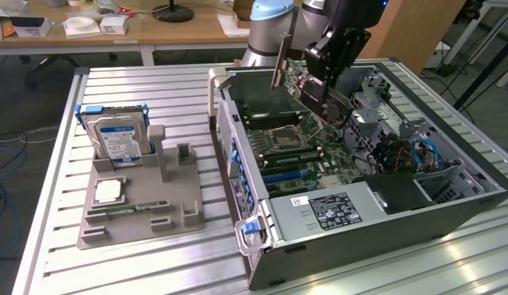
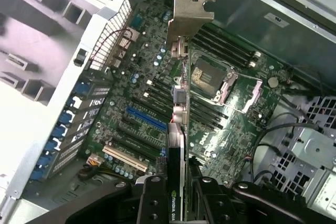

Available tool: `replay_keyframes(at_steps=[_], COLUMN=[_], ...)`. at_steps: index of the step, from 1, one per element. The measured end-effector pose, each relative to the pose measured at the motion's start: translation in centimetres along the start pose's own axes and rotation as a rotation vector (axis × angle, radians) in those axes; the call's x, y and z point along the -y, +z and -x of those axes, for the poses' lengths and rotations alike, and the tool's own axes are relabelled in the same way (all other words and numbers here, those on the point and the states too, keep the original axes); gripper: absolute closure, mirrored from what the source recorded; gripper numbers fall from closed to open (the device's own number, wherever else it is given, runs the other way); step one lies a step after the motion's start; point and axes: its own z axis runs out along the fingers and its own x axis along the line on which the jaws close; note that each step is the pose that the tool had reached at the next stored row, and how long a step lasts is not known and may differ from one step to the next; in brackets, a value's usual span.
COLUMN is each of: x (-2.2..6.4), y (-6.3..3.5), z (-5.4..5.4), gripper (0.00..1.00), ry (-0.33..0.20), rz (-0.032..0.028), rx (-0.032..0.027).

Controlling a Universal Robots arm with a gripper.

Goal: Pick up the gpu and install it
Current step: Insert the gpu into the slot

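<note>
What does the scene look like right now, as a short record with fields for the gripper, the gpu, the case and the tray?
gripper: gripper shut on the gpu, over the open case
gpu: gpu held on edge above the motherboard, bracket at the far end, not yet in a slot
case: case open, lying on its side on the table
tray: tray at the exterior view's left of the case; hard drive standing in it, memory stick on its long edge
</note>
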Motion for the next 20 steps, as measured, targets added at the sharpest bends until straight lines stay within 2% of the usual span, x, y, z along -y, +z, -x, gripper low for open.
replay_keyframes(at_steps=[20], x=[0.15], y=[0.14], z=[0.29], gripper=[0.74], ry=[-0.209], rz=[0.0048], rx=[-0.0038])
